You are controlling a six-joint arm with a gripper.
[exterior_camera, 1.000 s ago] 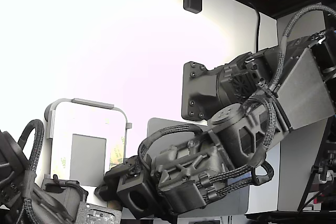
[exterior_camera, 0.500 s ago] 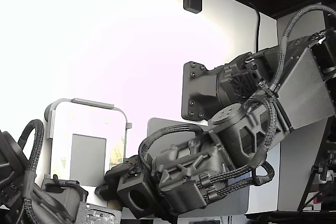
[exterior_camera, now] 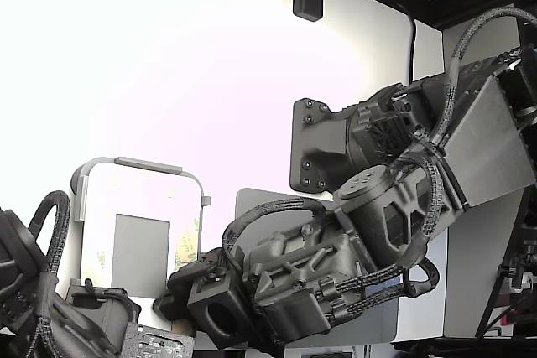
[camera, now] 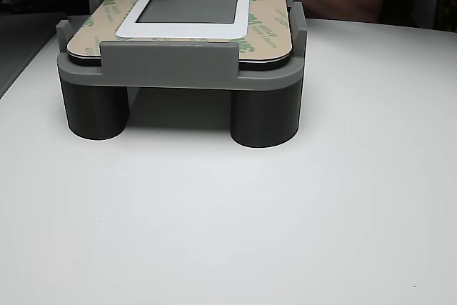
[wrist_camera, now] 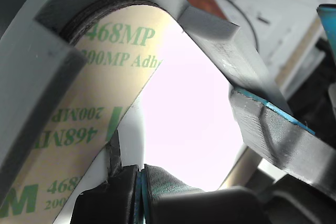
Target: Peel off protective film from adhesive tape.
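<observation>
Wrist view shows the claw [wrist_camera: 137,179] pinched closed at the protective film [wrist_camera: 79,129] edge (grip uncertain); next, I judge, a slow peel away.

The arm [exterior_camera: 394,199] is built of matte black and dark grey housings with angular, ribbed castings. A flat black plate [exterior_camera: 317,144] at 12 o'clock from the wrist carries small round screw heads (grouped near its corners). A plain grey panel [exterior_camera: 495,144] covers the segment at 3 o'clock. Black braided cable sleeves [exterior_camera: 268,215] loop between the joints. A boxy black module [exterior_camera: 220,312] with a round opening sits at 7 o'clock.
</observation>
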